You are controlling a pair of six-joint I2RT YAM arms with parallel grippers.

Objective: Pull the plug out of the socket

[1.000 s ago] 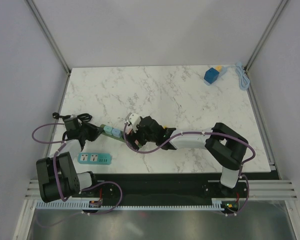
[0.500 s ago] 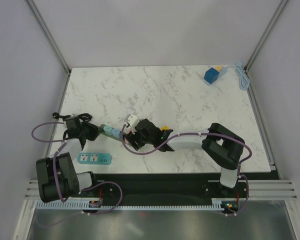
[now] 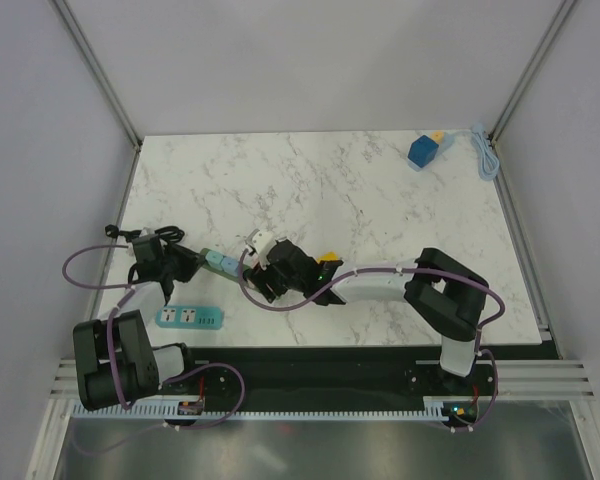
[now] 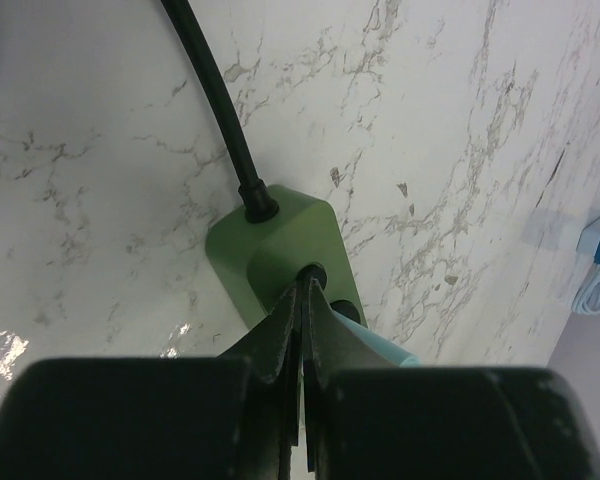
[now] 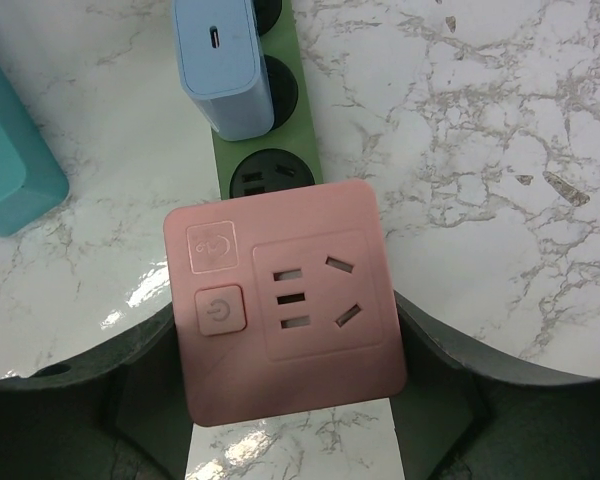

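Observation:
A green socket strip (image 4: pixel 280 235) lies on the marble table, a black cable (image 4: pixel 215 100) running from its end. My left gripper (image 4: pixel 305 290) is shut, its tips pressed down on that end of the strip (image 3: pixel 208 255). A light-blue plug (image 5: pixel 225 65) sits in the strip (image 5: pixel 305 130) beside an empty outlet. At the strip's other end is a pink square plug (image 5: pixel 285 300) with a power button. My right gripper (image 5: pixel 290 390) is shut on it, a finger (image 5: pixel 450 385) against each side. Whether the pink plug is still seated is hidden.
A teal socket block (image 3: pixel 190 317) lies near the front edge, below the strip; its corner (image 5: pixel 10 170) shows in the right wrist view. A blue adapter (image 3: pixel 423 150) and a pale coiled cable (image 3: pixel 485 150) lie at the back right corner. Purple arm cables loop near both grippers.
The right gripper stayed over the strip's end and closed on the pink plug. The left gripper closed fully and stayed on the strip.

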